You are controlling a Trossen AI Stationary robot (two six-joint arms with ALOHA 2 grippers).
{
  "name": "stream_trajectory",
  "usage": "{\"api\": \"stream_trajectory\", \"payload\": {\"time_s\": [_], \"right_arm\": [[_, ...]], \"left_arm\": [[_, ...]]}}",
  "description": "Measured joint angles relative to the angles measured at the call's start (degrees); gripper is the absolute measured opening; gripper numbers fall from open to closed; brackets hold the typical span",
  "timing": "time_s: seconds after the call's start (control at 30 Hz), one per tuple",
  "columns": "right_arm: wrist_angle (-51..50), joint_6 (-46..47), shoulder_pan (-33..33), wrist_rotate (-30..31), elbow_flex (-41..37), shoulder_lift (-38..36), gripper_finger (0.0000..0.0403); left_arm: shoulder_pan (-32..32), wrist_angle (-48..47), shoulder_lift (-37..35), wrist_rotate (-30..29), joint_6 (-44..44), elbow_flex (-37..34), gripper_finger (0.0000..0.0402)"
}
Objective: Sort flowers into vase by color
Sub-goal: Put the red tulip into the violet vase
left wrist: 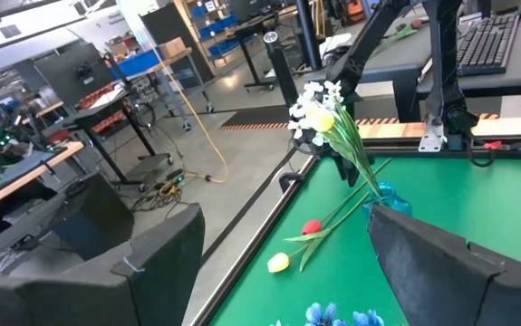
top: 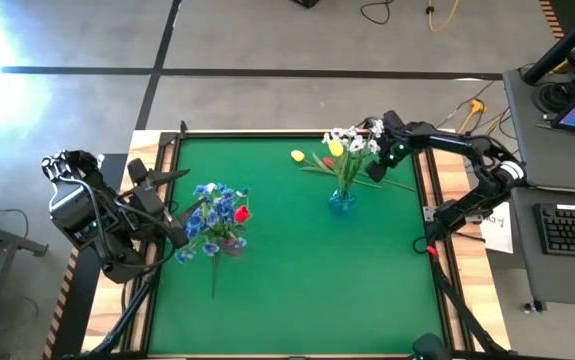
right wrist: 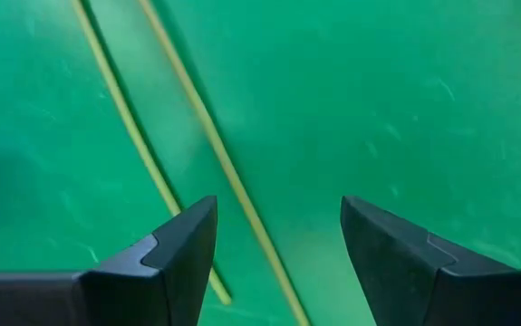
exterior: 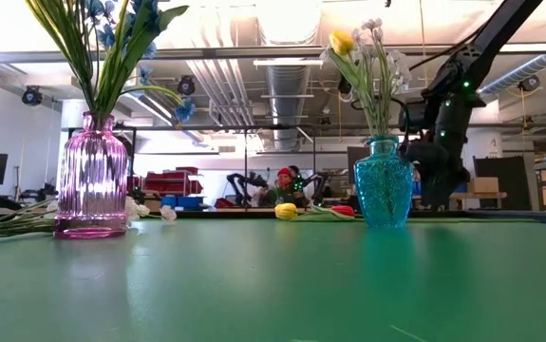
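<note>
Right gripper [right wrist: 278, 254] is being held open over two loose stems [right wrist: 207, 145]; neither is being pinched, nor is blue vase [top: 342, 200] being knocked. Left gripper [left wrist: 283, 272] is being parked open.

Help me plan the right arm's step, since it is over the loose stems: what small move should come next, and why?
Probably lower the right gripper straight down onto the stem that passes between its open fingers, then close. Two stems lie flat on the green mat by the blue vase, and none is held yet.
</note>
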Motion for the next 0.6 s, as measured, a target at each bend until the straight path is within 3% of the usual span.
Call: {"api": "stream_trajectory", "payload": {"time_s": [0.6], "right_arm": [[13.73,-4.39,8.51,0.07,-1.57,0.00,0.0226]], "left_arm": [[-0.01,0.02,0.00,-0.17,0.73,0.00,0.0297]]}}
